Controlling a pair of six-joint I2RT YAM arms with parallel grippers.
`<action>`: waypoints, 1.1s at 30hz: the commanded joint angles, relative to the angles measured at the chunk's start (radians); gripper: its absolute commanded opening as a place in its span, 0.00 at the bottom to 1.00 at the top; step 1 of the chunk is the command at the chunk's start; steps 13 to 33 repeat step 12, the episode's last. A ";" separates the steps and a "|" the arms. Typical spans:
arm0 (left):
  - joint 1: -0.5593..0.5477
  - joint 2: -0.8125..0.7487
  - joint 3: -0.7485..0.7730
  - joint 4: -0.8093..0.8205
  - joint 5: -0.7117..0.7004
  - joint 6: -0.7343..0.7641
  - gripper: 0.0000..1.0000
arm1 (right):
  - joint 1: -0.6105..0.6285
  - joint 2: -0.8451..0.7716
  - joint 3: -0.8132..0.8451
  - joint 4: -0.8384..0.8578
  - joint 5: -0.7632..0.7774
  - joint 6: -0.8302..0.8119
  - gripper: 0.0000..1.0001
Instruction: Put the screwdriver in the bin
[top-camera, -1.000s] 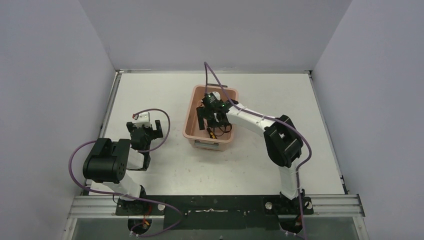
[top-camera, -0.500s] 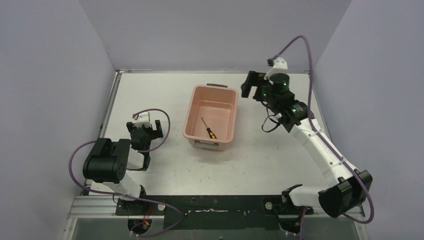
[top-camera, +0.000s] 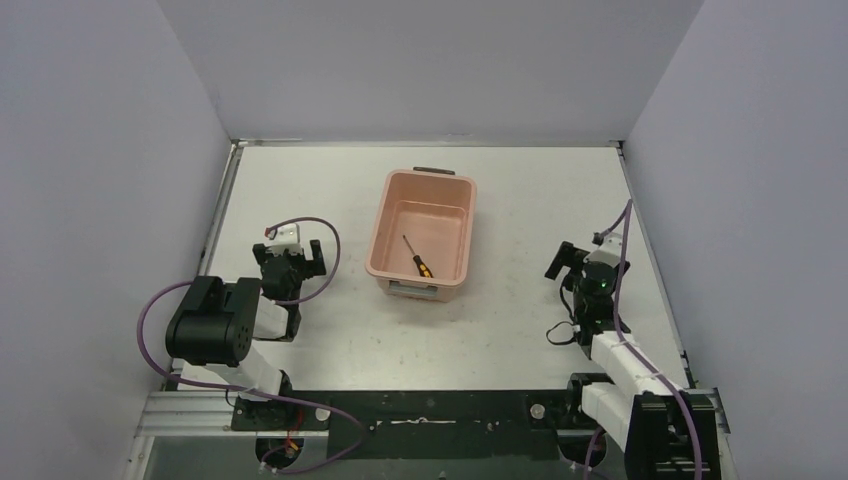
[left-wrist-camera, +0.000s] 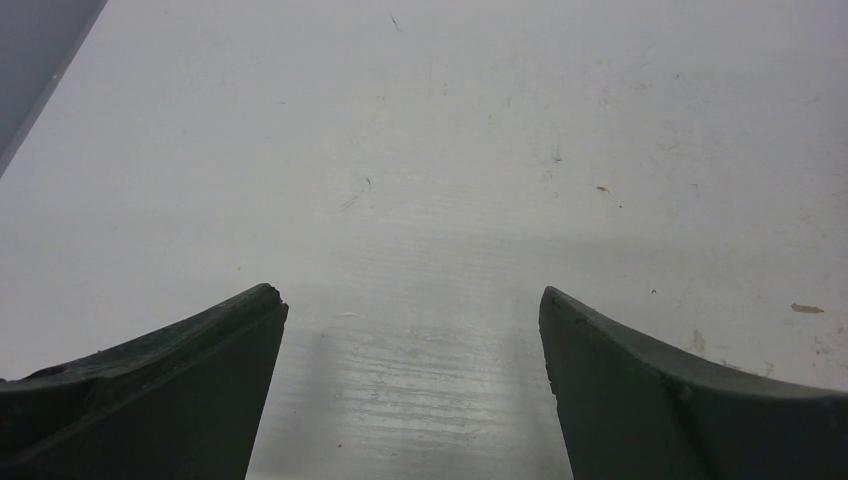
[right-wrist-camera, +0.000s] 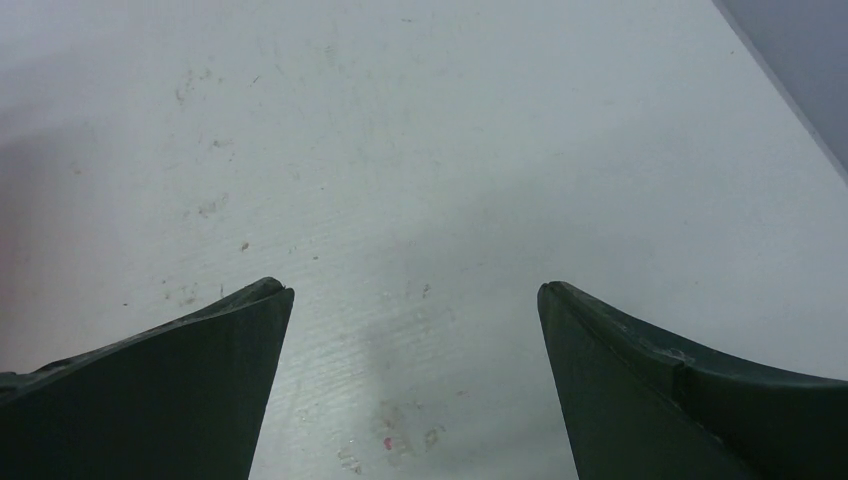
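- The screwdriver (top-camera: 415, 257) lay flat on the floor of the bin (top-camera: 430, 176), in the half nearer the arm bases. In the top view its shaft tip pointed toward 11 o'clock and its black-and-orange handle toward 5 o'clock. As far as could be seen, it touched no wall.
- The bin stood upright on the table (top-camera: 520, 200), with its long axis roughly on the 12-to-6 line. A dark handle showed at its 12 o'clock end. With the tool resting inside and nothing gripping it, the placement was judged complete.
- The right gripper (top-camera: 566, 262) sat at about 4 o'clock from the bin, well apart from it and low over the table. Its wrist view showed the jaws spread wide with only bare, scuffed table surface between them, so nothing was held. This posture was judged to suit an arm that had no load to carry and needed to stand clear of the bin rim.
- The left gripper (top-camera: 300, 258) sat at about 8 o'clock from the bin, also well apart, on an arm folded close to its base. Its wrist view showed the jaws equally wide and likewise empty. The folded pose was judged a parked one that kept this arm out of the working area around the bin.
- No further handling step appeared to be required.
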 joint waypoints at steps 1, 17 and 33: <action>0.004 -0.005 0.023 0.054 0.009 0.008 0.97 | 0.002 -0.007 -0.063 0.419 0.060 -0.079 1.00; 0.006 -0.006 0.021 0.055 0.010 0.005 0.97 | 0.002 0.115 -0.134 0.614 0.052 -0.098 1.00; 0.006 -0.006 0.021 0.055 0.010 0.005 0.97 | 0.002 0.115 -0.134 0.614 0.052 -0.098 1.00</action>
